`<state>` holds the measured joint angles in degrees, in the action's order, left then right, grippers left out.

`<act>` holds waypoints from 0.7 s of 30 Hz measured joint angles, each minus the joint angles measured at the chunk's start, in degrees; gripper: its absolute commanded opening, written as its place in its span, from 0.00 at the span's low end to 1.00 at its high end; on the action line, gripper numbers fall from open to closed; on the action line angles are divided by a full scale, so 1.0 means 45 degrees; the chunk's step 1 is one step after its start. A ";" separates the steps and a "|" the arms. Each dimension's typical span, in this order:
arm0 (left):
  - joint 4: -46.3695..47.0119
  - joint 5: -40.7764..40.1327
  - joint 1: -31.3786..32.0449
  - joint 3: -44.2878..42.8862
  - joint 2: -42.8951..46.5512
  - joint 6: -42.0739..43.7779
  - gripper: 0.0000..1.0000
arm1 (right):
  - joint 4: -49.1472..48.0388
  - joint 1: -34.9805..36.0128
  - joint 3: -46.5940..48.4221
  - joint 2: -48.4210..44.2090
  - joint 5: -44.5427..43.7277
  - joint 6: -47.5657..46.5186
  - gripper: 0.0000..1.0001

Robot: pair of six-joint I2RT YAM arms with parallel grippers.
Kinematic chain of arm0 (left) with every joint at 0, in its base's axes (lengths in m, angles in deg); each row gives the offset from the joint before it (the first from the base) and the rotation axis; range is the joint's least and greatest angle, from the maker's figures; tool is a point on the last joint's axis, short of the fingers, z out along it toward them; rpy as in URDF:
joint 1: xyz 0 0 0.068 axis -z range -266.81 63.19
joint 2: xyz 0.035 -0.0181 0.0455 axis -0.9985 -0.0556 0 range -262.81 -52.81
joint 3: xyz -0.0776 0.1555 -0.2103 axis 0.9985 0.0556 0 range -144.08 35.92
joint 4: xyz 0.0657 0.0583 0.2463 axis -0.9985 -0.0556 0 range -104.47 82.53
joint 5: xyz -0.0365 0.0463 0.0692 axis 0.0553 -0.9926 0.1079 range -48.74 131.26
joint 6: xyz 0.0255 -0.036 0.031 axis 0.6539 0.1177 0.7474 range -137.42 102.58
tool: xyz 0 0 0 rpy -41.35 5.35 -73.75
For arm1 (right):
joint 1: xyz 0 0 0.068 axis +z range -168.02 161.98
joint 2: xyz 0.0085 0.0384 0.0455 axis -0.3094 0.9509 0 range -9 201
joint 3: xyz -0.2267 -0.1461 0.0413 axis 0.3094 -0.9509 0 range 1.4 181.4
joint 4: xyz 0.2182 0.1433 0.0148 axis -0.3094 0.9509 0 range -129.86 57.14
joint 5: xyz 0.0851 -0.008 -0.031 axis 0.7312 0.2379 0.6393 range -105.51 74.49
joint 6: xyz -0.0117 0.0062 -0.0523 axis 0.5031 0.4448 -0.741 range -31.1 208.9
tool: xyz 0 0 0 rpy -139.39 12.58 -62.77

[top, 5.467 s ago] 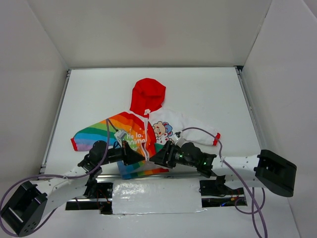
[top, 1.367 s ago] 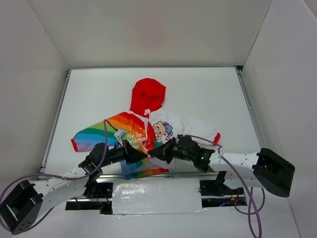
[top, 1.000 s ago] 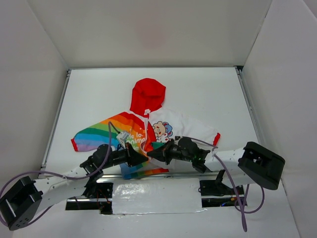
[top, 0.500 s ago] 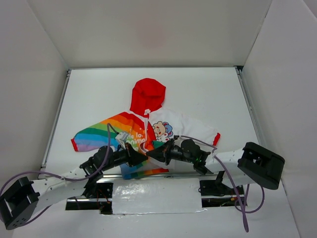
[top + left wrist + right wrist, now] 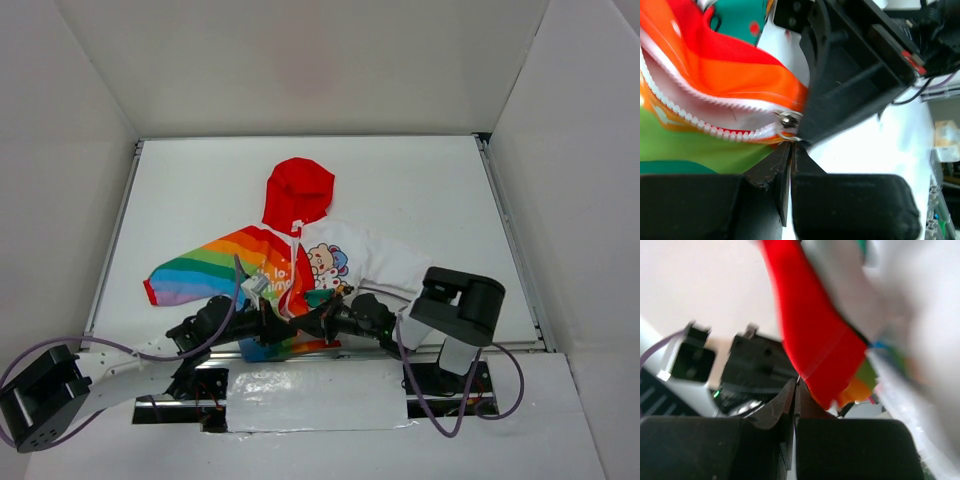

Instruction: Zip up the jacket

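Note:
The jacket (image 5: 298,190) lies flat on the white table, red hood at the far end, rainbow half (image 5: 215,265) on the left, white cartoon half (image 5: 355,250) on the right. Both grippers meet at its bottom hem. My left gripper (image 5: 283,325) (image 5: 790,145) is shut on the jacket's bottom edge by the zipper's end (image 5: 788,121), where the white zipper teeth (image 5: 715,131) still gape apart. My right gripper (image 5: 318,322) (image 5: 796,385) is shut, pinching the small metal zipper pull right beside it. The lower zipper is hidden under the arms in the top view.
The white table (image 5: 430,180) is boxed in by white walls on three sides. A metal rail and a silver taped strip (image 5: 315,395) run along the near edge. The right arm's bulky joint (image 5: 460,305) stands at the jacket's right sleeve.
The right arm's big joint has swung in from the far right toward the jacket. The left gripper is still shut at the hem, and the right one has now closed too.

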<state>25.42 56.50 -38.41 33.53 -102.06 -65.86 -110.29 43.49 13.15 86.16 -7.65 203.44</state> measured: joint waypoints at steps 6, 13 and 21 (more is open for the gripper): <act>-0.0597 0.0112 0.0248 0.0117 0.0816 0.0126 0.00 | -0.0321 0.0005 0.0763 0.0903 -0.0029 -0.0044 0.00; -0.0772 0.0107 0.0355 0.0117 0.2249 0.0151 0.00 | -0.0612 -0.1054 0.1239 0.0282 0.0121 -0.0039 0.00; -0.0267 0.0321 0.0656 0.0117 0.1127 0.0146 0.00 | -0.0617 -0.3172 0.1593 0.0675 0.0845 -0.0005 0.00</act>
<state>24.21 57.94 -35.46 34.05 -96.99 -65.21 -113.07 29.22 20.32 89.19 -3.85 203.42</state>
